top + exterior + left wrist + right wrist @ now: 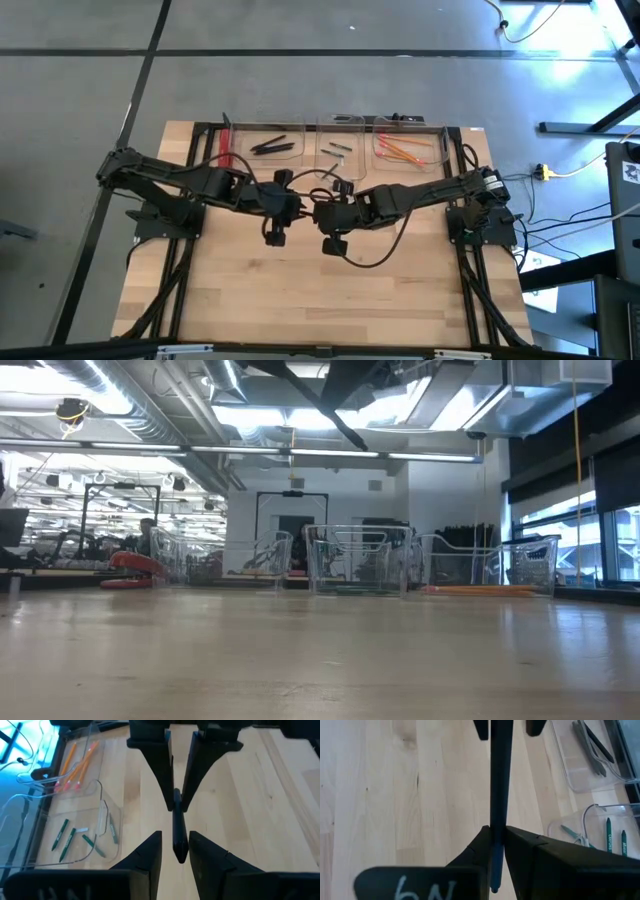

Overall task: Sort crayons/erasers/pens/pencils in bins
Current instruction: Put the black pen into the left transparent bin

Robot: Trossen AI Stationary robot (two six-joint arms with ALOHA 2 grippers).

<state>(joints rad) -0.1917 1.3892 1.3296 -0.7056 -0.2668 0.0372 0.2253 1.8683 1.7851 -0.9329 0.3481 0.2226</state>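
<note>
White handwritten marks resembling "6N" on right wrist mount (pixel 417 887), small unreadable lettering on green crayons (pixel 608 834)

Three bins (pixel 339 140), two arms (pixel 170 180)

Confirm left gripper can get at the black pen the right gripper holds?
Probably yes. The black pen's free end lies between the left gripper's open fingers, the right gripper is shut on it farther along, and nothing stands between them.

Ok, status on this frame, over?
Right gripper shut on black pen, mid-table. Left gripper open, jaws either side of the pen's other end. Bins along far edge; no obstruction seen.
</note>
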